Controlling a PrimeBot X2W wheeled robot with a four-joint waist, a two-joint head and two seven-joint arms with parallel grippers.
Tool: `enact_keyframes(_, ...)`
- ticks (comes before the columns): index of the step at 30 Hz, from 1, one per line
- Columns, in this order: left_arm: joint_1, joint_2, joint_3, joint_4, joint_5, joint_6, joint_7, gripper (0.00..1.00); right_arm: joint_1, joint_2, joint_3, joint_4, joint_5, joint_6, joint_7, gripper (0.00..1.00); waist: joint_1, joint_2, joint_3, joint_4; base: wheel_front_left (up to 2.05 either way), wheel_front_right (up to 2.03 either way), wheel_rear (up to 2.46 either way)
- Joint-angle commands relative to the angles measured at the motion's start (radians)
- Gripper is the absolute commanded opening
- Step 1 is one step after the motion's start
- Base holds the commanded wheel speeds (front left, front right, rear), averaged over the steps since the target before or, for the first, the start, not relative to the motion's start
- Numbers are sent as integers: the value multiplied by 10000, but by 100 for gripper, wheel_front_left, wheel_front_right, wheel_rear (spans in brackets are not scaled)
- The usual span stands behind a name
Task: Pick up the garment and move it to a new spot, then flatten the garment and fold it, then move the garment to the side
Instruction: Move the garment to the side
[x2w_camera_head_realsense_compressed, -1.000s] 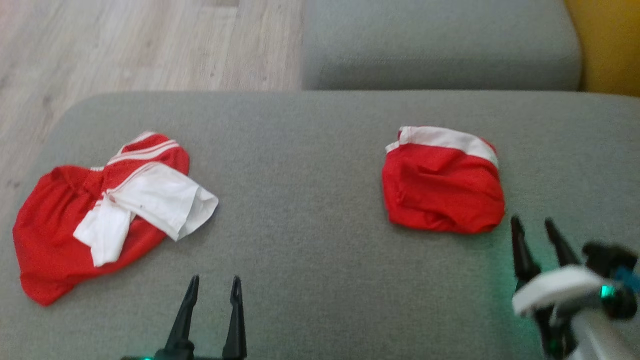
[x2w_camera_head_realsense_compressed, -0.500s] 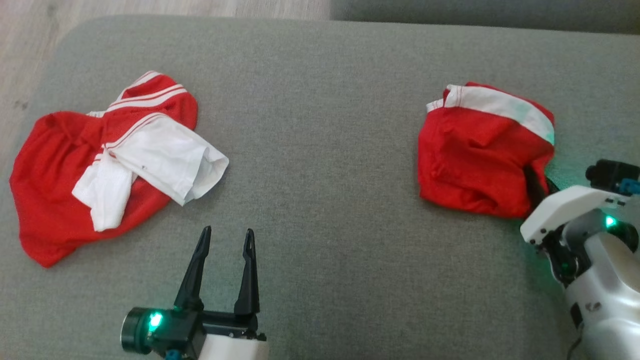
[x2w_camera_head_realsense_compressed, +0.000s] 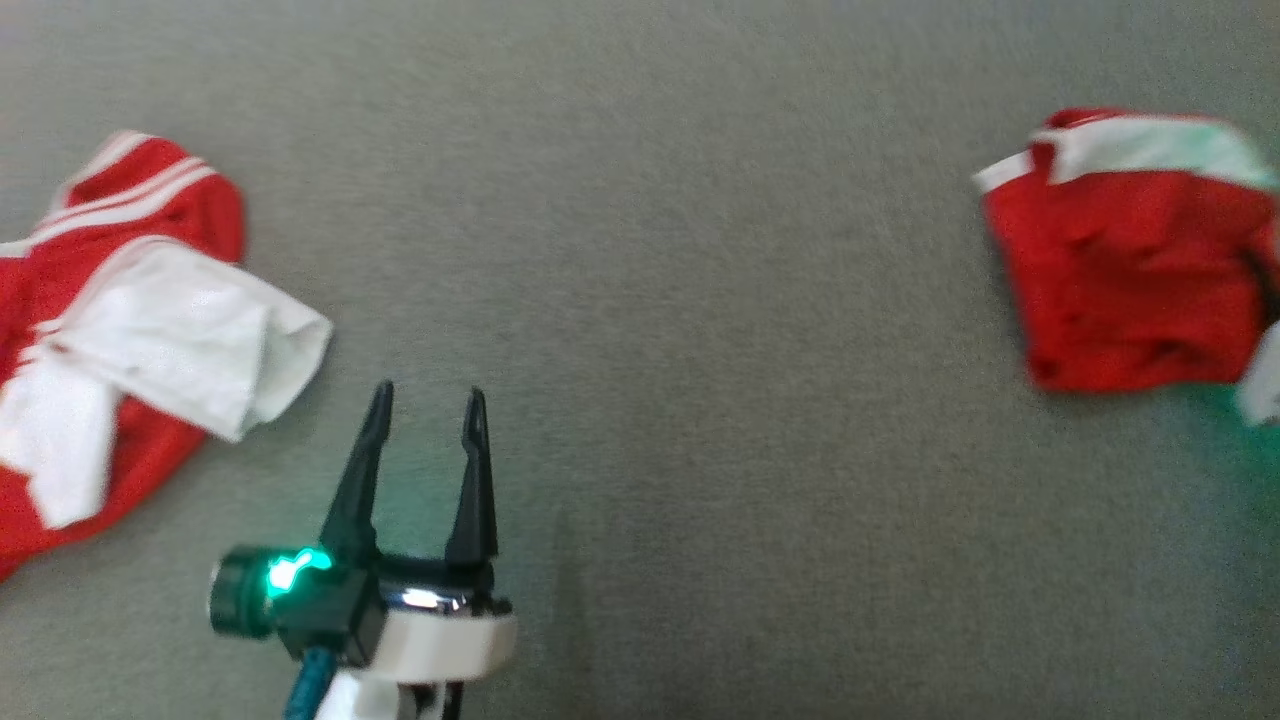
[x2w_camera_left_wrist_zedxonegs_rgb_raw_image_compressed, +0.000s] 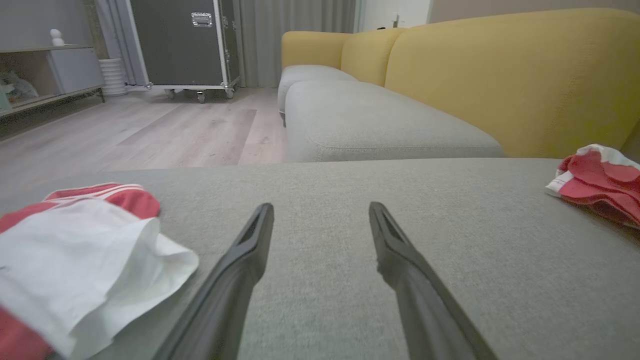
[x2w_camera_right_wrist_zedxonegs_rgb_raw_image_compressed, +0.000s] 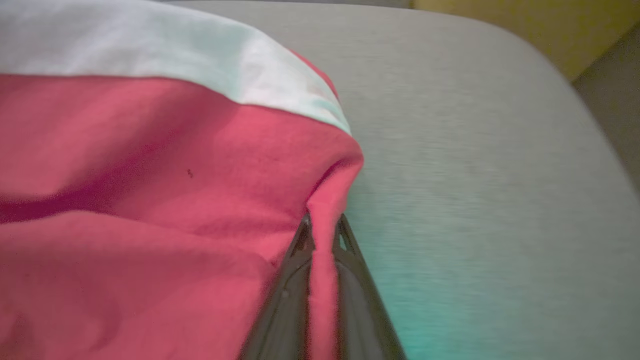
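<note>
Two soft red-and-white pieces on a grey woven cushion (x2w_camera_head_realsense_compressed: 700, 400): right gripper (x2w_camera_right_wrist_zedxonegs_rgb_raw_image_compressed: 322, 227) pinches a ridge of the folded garment (x2w_camera_head_realsense_compressed: 1130, 280); left gripper (x2w_camera_head_realsense_compressed: 425, 410) gapes, rumpled garment (x2w_camera_head_realsense_compressed: 150, 330) just left.

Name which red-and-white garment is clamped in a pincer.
The compact red fabric bundle with a white band, pinched by the right pincer; the sprawling white-panelled red garment lies free.

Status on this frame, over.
Right gripper shut on red garment edge. Left gripper open, empty, over the grey cushion. Red-and-white garment lies far left, not in the way.
</note>
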Motion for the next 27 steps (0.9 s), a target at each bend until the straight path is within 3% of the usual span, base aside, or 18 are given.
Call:
enact_keyframes(1, -464, -12, 427, -380, 167, -112, -49, 100, -178, -832, -55, -324, -30, -7, 32, 0, -2, 0, 879, -745, 0, 0, 0)
enact_keyframes(6, -928, 4, 633, -413, 275, -429, -49, 100, -504, -1921, -423, -311, -506, -7, -211, 0, -2, 0, 1639, -1238, 0, 0, 0)
enact_keyframes(13, -1393, 12, 868, -371, 315, -792, -49, 100, -1418, -1979, -1033, 146, -1708, -7, -993, 0, -2, 0, 2112, -1515, 0, 0, 0)
enact_keyframes(14, -1425, 10, 902, -356, 267, -831, -49, 100, -1537, -1922, -1145, 251, -1957, -7, -1124, 14, -2, 0, 2112, -1515, 0, 0, 0)
enact_keyframes(15, -1451, 8, 924, -324, 238, -870, -49, 100, -1613, -1821, -1225, 370, -2174, -7, -1182, 48, -2, 0, 2083, -1501, 0, 0, 0)
enact_keyframes(16, -1467, 6, 937, -292, 209, -903, -49, 100, -1669, -1716, -1320, 494, -2395, -7, -1243, 100, -2, 0, 2030, -1476, 0, 0, 0)
enact_keyframes(22, -1375, -5, 965, -181, 72, -885, -49, 100, -1637, -1154, -1961, 851, -3572, -7, -2144, 100, -2, 0, 1461, -1281, 0, 0, 0)
enact_keyframes(27, -1000, -11, 944, 5, 30, -705, -49, 100, -1024, 164, -2487, 593, -3977, -7, -2925, 100, -2, 0, 529, -1119, 0, 0, 0)
